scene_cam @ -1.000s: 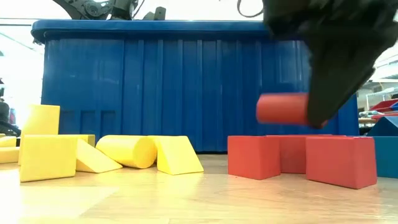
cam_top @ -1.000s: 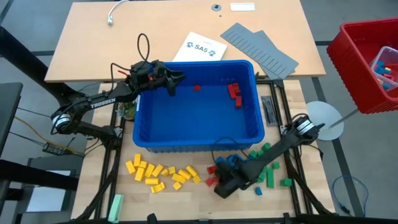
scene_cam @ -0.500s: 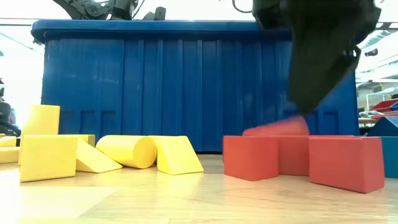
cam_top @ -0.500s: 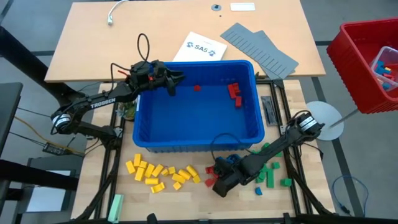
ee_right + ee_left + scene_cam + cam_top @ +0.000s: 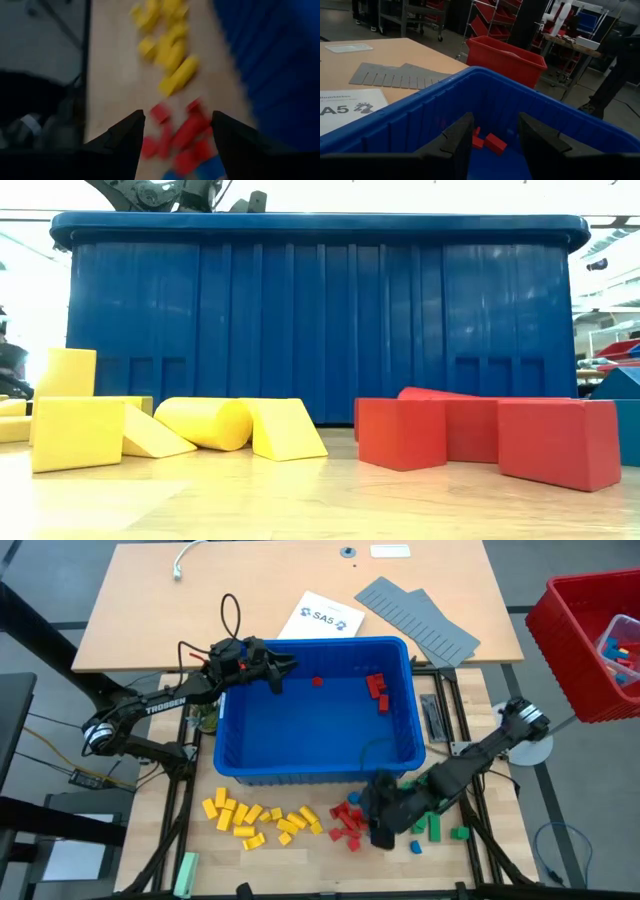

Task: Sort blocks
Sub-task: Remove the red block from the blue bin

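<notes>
The blue bin [image 5: 318, 755] stands mid-table with a few red blocks [image 5: 377, 690] inside. In front of it lie yellow blocks [image 5: 260, 818], a pile of red blocks [image 5: 345, 823] and green blocks [image 5: 437, 815]. A red round block [image 5: 440, 393] rests on top of the red pile. My right gripper [image 5: 380, 830] hovers open above the red pile [image 5: 180, 142], with nothing between its fingers. My left gripper [image 5: 276, 675] stands open and level over the bin's far left corner, looking into the bin [image 5: 485, 95], and it holds nothing.
A red bin [image 5: 590, 640] with mixed blocks stands off the table's right. Grey ridged panels [image 5: 420, 615] and a paper sheet [image 5: 320, 615] lie behind the blue bin. A pale green bar [image 5: 187, 870] lies at the near left, and a white disc [image 5: 520, 725] at the right.
My right gripper has opened and let go of the red round block, which now lies on the red pile. The gripper has then risen and rolled, and has left the low view.
</notes>
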`<state>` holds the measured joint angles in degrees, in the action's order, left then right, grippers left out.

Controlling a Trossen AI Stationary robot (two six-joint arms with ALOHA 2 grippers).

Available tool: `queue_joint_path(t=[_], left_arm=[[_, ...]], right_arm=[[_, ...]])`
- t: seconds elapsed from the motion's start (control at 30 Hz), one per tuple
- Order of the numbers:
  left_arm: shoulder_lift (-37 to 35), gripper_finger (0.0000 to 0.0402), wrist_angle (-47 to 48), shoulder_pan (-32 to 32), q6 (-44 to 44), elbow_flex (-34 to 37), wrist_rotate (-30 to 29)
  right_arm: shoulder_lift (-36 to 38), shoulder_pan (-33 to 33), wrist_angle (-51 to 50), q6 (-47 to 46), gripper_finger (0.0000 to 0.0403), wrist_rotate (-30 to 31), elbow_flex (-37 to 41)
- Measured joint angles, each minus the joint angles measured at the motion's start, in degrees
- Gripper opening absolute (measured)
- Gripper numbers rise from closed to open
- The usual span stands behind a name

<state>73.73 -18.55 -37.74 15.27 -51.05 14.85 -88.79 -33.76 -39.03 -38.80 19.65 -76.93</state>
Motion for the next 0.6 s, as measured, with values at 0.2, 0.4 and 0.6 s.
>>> queue_joint_path(t=[0.2,0.4,0.6], left_arm=[[0.0,0.0163,0.0,-0.02,0.0,0.0,-0.01],[0.0,0.0163,0.0,-0.02,0.0,0.0,-0.02],[0.0,0.0163,-0.02,-0.01,0.0,0.0,-0.02]], right_arm=[[5.9,2.45,0.65,8.13,0.0212,12.47,0.0],[8.4,5.52,5.7,12.71,0.0215,16.62,0.0],[8.45,9.9,13.12,26.45,0.0211,16.78,-0.01]])
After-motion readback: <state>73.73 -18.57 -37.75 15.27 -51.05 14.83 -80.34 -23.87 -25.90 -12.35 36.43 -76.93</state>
